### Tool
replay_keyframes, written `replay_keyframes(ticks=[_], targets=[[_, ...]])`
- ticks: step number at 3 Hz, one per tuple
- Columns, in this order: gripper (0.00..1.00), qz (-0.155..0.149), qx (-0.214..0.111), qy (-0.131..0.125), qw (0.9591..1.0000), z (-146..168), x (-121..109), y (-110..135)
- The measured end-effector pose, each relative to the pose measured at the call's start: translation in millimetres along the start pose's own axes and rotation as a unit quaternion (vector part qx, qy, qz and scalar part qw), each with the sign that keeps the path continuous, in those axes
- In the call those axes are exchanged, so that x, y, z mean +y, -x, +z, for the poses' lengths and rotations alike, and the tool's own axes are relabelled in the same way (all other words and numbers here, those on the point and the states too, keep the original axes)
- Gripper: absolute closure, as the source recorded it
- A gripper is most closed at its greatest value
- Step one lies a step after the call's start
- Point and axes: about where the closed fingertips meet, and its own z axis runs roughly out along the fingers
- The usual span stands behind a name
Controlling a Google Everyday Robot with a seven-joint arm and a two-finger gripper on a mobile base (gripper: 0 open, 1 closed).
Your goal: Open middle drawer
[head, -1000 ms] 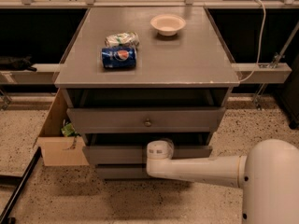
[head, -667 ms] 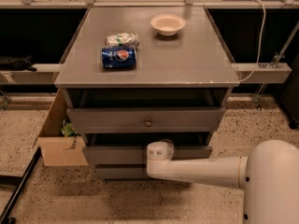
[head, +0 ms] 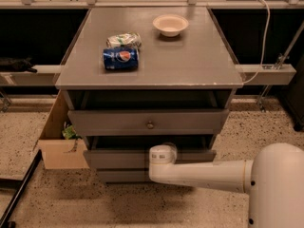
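The grey cabinet (head: pixel 147 56) has three drawer fronts. The top one (head: pixel 109 122) is the tallest and shows a small round knob (head: pixel 150 125). The middle drawer (head: pixel 114 158) sits below it and stands a little out from the cabinet, with a dark gap above it. My gripper (head: pixel 161 156) is at the centre of the middle drawer's front, at the end of my white arm (head: pixel 213 175) that reaches in from the right. The arm's end hides the middle drawer's knob. The lowest drawer front (head: pixel 118 176) shows just beneath.
On the cabinet top lie a blue soda can (head: pixel 120 59), a crumpled green-white can (head: pixel 123 40) and a pale bowl (head: pixel 170 24). A cardboard box (head: pixel 57 146) stands against the cabinet's left side. A black pole (head: pixel 19 194) lies at the lower left. A cable (head: pixel 266 37) hangs at the right.
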Motion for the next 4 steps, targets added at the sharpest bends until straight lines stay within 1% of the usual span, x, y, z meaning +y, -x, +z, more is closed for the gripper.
replay_keyframes(ticks=[1, 2, 3, 4], targets=[[1.0, 0.0, 0.0, 0.0, 1.0, -2, -1, 1], [1.0, -0.053, -0.05, -0.014, 0.9972, -15, 4, 25], [1.0, -0.062, -0.058, -0.016, 0.9962, -17, 3, 25], [1.0, -0.144, -0.087, -0.049, 0.9845, -29, 3, 5]])
